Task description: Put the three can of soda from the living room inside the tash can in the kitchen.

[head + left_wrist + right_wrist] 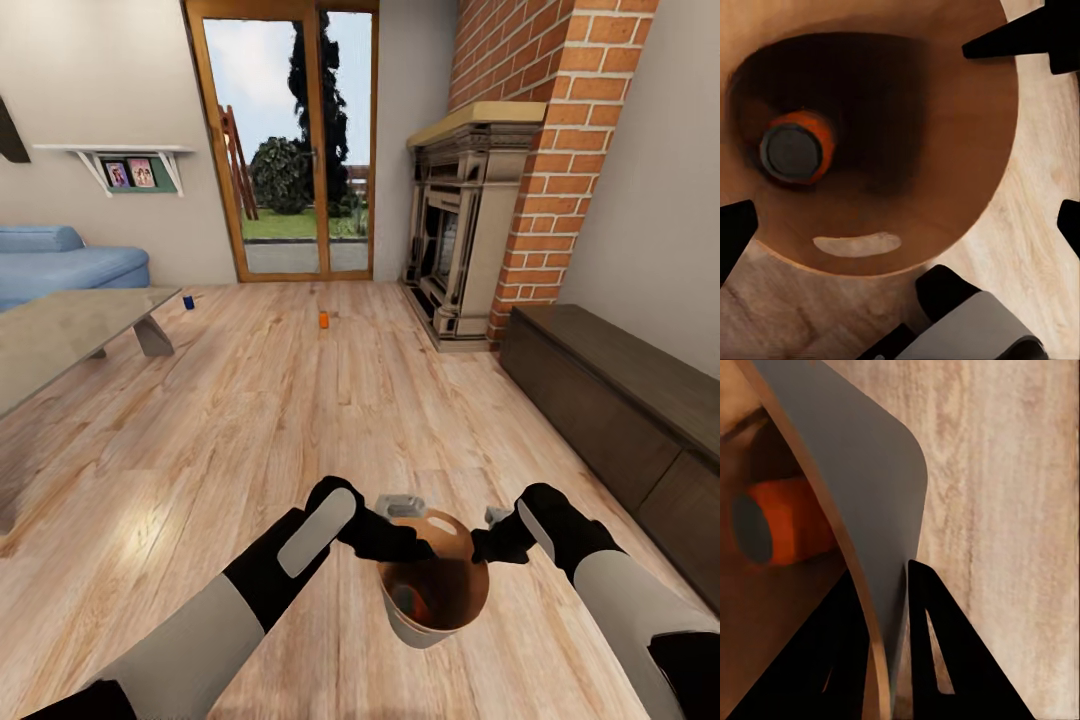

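The grey trash can (435, 590), brown inside, hangs low in front of me in the head view. My right gripper (490, 545) is shut on its rim; in the right wrist view the fingers (937, 660) pinch the grey wall (862, 487). My left gripper (398, 540) hovers open over the opposite rim, its fingers spread apart. One orange soda can (795, 148) lies inside the bucket, the same orange can (784, 531) showing past the wall. A second orange can (324, 319) stands on the wood floor near the glass doors. The dark blue can (188, 301) stands further left by the table.
I am in the living room. A glass coffee table (70, 335) and blue sofa (60, 262) sit at the left. The brick fireplace (465, 230) and a low dark cabinet (620, 400) line the right wall. Glass doors (290, 150) stand ahead.
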Tool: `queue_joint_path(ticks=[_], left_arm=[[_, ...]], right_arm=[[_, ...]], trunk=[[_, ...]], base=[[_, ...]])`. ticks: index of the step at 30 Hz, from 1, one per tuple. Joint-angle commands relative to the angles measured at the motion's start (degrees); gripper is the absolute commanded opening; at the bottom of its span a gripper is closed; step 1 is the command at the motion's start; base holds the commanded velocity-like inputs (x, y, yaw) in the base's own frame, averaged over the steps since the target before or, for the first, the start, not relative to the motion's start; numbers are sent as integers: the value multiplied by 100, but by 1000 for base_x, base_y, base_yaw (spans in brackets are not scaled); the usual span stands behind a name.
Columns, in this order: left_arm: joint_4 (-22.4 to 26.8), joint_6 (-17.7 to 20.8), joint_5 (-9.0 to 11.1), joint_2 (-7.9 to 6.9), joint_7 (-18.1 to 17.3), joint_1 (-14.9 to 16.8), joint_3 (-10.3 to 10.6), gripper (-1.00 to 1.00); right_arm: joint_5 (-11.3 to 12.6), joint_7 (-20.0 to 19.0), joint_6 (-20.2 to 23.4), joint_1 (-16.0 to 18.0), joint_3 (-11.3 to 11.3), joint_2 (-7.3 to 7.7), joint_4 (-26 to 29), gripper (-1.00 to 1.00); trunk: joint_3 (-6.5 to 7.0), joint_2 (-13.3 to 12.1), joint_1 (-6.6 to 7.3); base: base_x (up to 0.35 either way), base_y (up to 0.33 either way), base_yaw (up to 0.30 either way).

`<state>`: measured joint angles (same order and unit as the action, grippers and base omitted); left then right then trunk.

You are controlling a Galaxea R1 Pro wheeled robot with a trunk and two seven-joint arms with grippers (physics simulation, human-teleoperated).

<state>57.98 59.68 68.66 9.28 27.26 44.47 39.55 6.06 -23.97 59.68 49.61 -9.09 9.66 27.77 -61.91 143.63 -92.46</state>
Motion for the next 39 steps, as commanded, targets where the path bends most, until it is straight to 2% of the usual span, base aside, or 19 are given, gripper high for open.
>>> queue_joint_path(ticks=[1,8,10,11,13,14,15,16,18,19,20,21,26,28,30,32,35,38,39], left_arm=[[-26,0,-2,1,3,0,0,100],[-48,-36,0,-24,-1,0,-24,100],[154,-103,4,-76,-5,-9,-148,100],[465,-239,5,-175,-2,-54,-349,100],[862,-429,6,-328,3,-177,-595,100],[1299,-618,6,-507,8,-372,-845,100],[1517,-701,5,-600,12,-486,-973,100],[1908,-832,2,-799,12,-721,-1258,100],[2199,-919,4,-999,9,-950,-1574,100],[2389,-977,5,-1173,1,-1168,-1891,100],[2457,-998,4,-1249,-1,-1275,-2038,100],[2557,-1028,0,-1382,-6,-1484,-2312,100],[2677,-1077,-54,-1758,1,-2058,-3013,100],[2653,-1094,-135,-1817,3,-2180,-3125,100],[2471,-1253,-318,-1852,3,-2323,-3226,100],[2117,-1591,-473,-1838,-2,-2417,-3249,100],[1133,-2183,-587,-1743,-44,-2501,-3083,100],[510,-2579,-626,-1619,-62,-2524,-2916,100],[278,-2773,-636,-1537,-63,-2530,-2863,100]], right_arm=[[186,-41,32,5,13,4,0,-100],[189,-46,32,5,13,8,0,-100],[187,-46,32,5,14,9,0,-100],[184,-47,32,5,17,9,-2,-100],[186,-47,32,5,18,11,-2,-100],[186,-47,32,5,23,13,-2,-100],[186,-49,32,5,24,14,-1,-100],[186,-51,32,5,28,16,-1,-100],[186,-56,32,5,37,18,3,-100],[186,-64,32,5,44,28,7,-100],[186,-67,32,5,48,33,9,-100],[186,-76,32,5,57,42,12,-100],[185,-88,32,3,73,61,18,-100],[185,-89,32,1,75,63,26,-100],[185,-89,32,-2,79,67,39,-100],[185,-90,32,-3,81,71,50,-100],[185,-80,32,-4,82,71,58,-100],[185,-72,32,-4,83,68,60,-100],[185,-69,32,-4,78,66,61,-100]], trunk=[[1,1,1],[1,1,1],[1,1,1],[1,1,1],[1,1,1],[1,1,1],[1,1,1],[1,1,1],[1,1,1],[1,1,1],[1,1,1],[1,1,1],[1,1,1],[1,1,1],[1,1,1],[1,1,1],[1,1,1],[1,1,1],[1,1,1]], base=[[0,0,0],[0,0,0],[0,0,0],[0,0,0],[0,0,0],[0,0,0],[0,0,0],[44,40,0],[100,93,0],[171,149,0],[191,162,0],[225,175,0],[273,161,0],[306,147,0],[314,143,0],[318,139,0],[322,132,0],[325,126,0],[329,117,0]])
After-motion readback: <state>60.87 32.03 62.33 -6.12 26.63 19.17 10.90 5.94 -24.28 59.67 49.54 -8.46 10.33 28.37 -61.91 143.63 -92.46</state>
